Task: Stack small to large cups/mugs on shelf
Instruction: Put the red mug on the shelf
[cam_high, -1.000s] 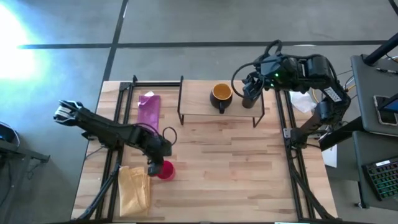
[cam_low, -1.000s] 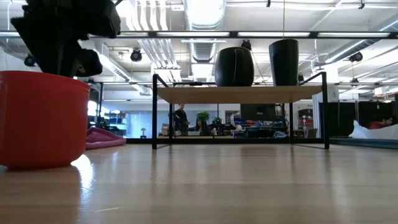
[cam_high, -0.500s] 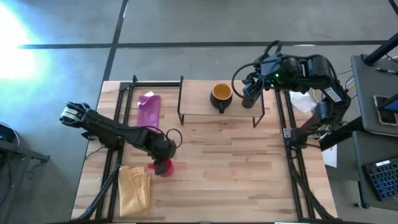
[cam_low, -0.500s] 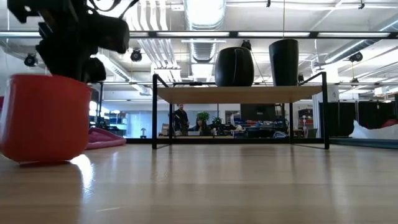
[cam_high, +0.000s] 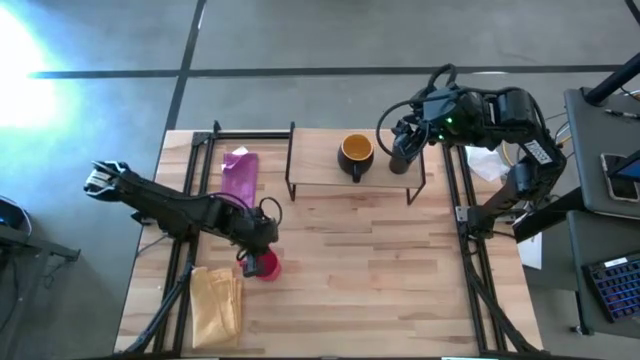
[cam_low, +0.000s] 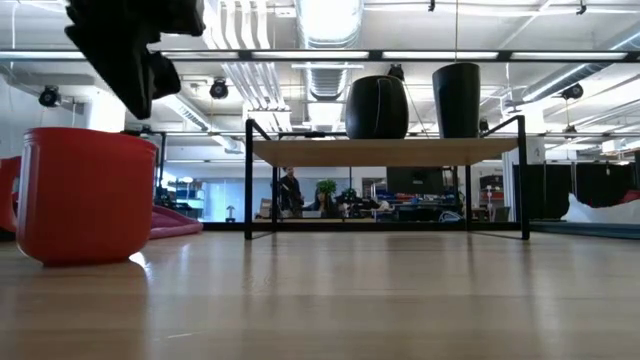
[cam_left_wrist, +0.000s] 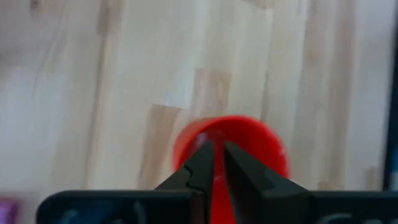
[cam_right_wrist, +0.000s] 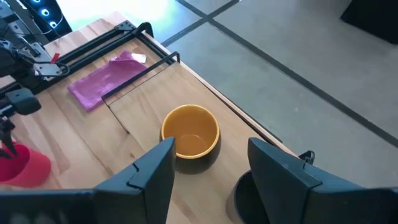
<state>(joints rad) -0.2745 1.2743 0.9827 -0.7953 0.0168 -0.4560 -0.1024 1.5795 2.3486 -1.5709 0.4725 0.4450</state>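
The small red mug (cam_high: 266, 267) stands upright on its base on the table's near left; it also shows in the low view (cam_low: 88, 195), handle (cam_low: 6, 195) at its side. My left gripper (cam_high: 252, 256) is shut, just above the mug's rim (cam_low: 140, 100), with a small gap showing; the left wrist view (cam_left_wrist: 216, 160) looks down on the mug (cam_left_wrist: 249, 140). On the shelf (cam_low: 385, 152) stand the dark mug with the yellow inside (cam_high: 355, 152) and the black cup (cam_low: 456, 98). My right gripper (cam_right_wrist: 211, 177) is open over the shelf's right end, above the black cup (cam_right_wrist: 245, 199).
A purple cloth (cam_high: 240, 175) lies left of the shelf. A tan bag (cam_high: 215, 300) lies at the near left corner. Black metal rails (cam_high: 190, 200) run along both sides of the table. Bare tabletop (cam_high: 370, 270) spreads in front of the shelf.
My left gripper had the red mug tipped and partly off the table half a second ago. The mug now stands flat on its base, shifted a little and turned so its handle shows in the low view. The gripper has risen off the rim.
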